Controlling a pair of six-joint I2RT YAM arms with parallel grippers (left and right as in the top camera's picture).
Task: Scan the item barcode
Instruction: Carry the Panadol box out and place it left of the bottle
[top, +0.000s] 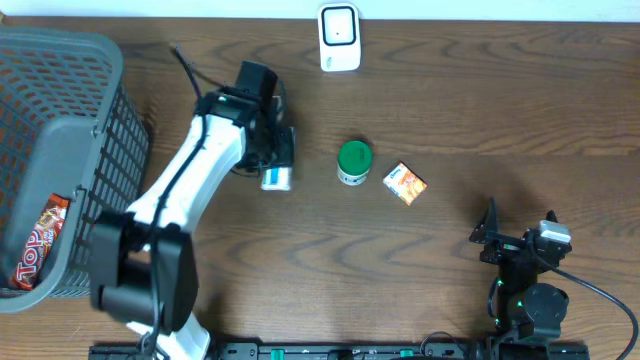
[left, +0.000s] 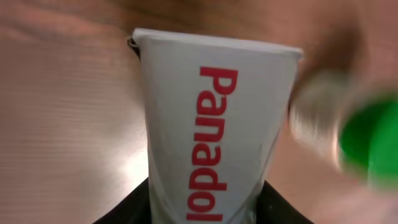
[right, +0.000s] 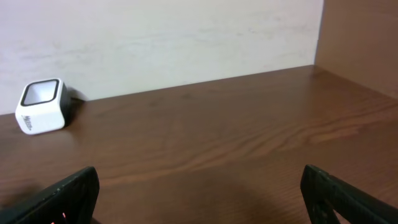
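Left gripper (top: 274, 160) is clamping the Panadol box (left: 211, 124), holding it just left of the green-lidded jar (top: 354, 160). Right gripper (top: 518, 235) is sitting with jaws wide apart, well away from the scanner (top: 339, 37).

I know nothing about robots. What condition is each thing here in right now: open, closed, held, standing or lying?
White cardboard Panadol box: gripped by the left tool.
Right tool: open, empty.
Green-lidded round white tub: upright, lid on, free.
Small orange cardboard box: lying flat, free.
White barcode scanner: standing, nothing in front of it.
Grey plastic basket: holds a red snack packet.
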